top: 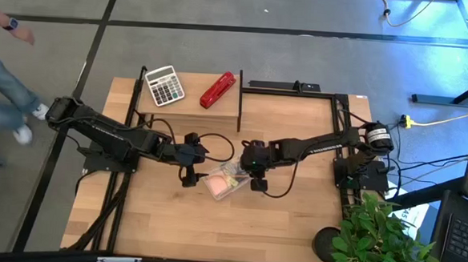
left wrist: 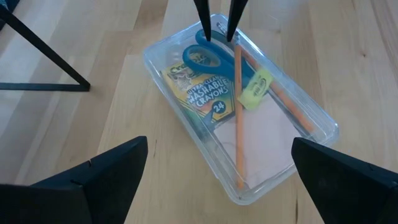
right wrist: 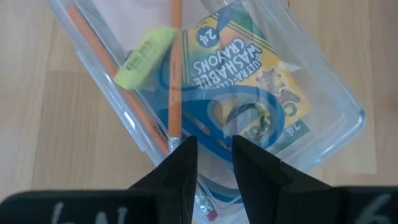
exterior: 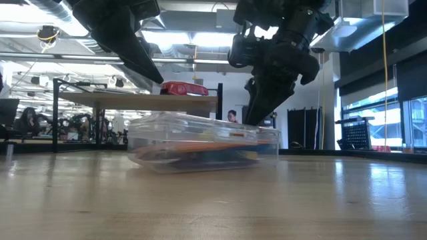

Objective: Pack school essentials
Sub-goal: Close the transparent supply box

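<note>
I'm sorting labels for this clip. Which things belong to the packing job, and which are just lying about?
Job: clear box, crayon pack, blue scissors, orange pencils, yellow-green eraser, pink pad.
Lying about: calculator, red stapler, potted plant.

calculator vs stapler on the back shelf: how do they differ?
The calculator is white-grey, squarish and flat, keys facing up; the stapler is red, long and narrow. The calculator sits toward the shelf's left end, the stapler toward its right. Both lie tilted on the raised wooden shelf, outside the clear box, away from both arms.
</note>
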